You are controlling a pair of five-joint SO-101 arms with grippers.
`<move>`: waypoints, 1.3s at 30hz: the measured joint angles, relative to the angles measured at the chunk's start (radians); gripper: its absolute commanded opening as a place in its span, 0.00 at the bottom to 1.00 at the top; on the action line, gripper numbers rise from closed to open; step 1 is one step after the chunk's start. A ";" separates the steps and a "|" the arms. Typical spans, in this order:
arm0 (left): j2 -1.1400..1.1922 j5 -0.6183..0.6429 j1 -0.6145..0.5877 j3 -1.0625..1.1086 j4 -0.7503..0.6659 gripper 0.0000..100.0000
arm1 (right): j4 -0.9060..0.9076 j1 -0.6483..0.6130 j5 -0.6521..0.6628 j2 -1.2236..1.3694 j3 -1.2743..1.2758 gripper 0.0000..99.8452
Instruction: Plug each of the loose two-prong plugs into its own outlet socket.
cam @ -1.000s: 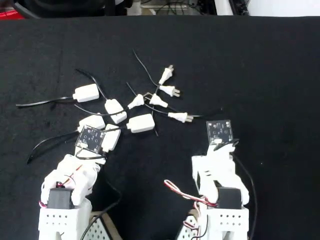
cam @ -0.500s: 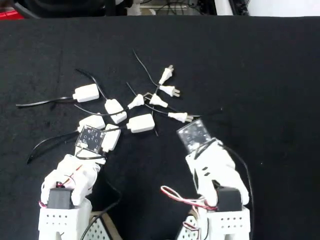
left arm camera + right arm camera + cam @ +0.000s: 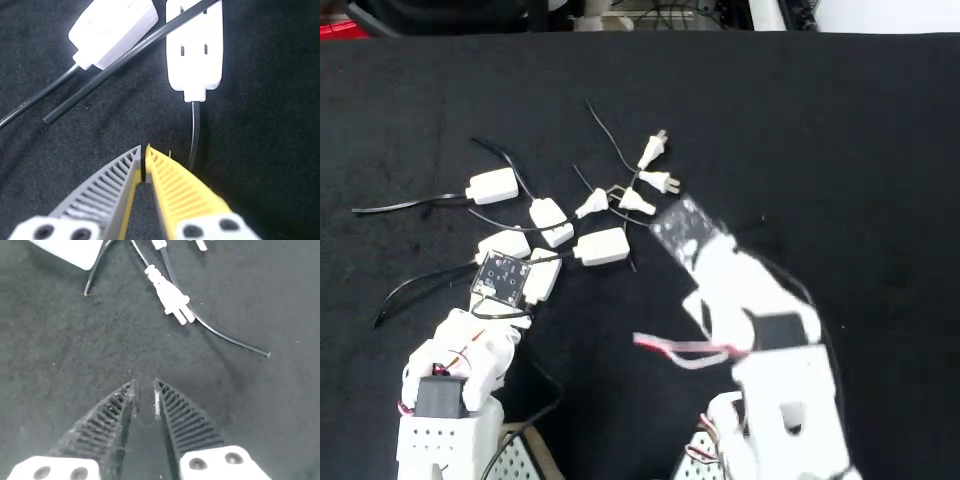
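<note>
Pincer on my right hangs slightly parted, empty; the nearest plug lies slantwise just ahead.

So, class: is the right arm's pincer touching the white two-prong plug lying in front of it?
Apart. The right wrist view shows bare black cloth between the right pincer and the plug.

- High view: fixed overhead, looking down over the table as far as its far edge.
- Left wrist view: close to the table, facing two sockets which the high view shares.
- Right wrist view: close, facing a plug.
</note>
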 measured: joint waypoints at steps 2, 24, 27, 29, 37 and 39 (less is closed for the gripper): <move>0.000 0.000 0.000 0.000 0.000 0.03 | 0.000 0.000 0.035 0.137 -0.081 0.14; 0.000 0.000 0.000 0.000 0.000 0.03 | 0.055 -0.106 0.359 1.125 -0.836 0.14; 0.000 0.000 0.000 0.000 0.000 0.03 | 0.089 -0.089 0.411 1.241 -0.936 0.14; 0.000 0.000 0.000 0.000 0.000 0.03 | 0.107 -0.072 0.434 1.307 -0.993 0.14; 0.000 0.000 0.000 0.000 0.000 0.03 | 0.117 -0.063 0.448 1.522 -1.163 0.14; 0.000 0.000 0.000 0.000 0.000 0.03 | 0.121 -0.057 0.450 1.551 -1.191 0.11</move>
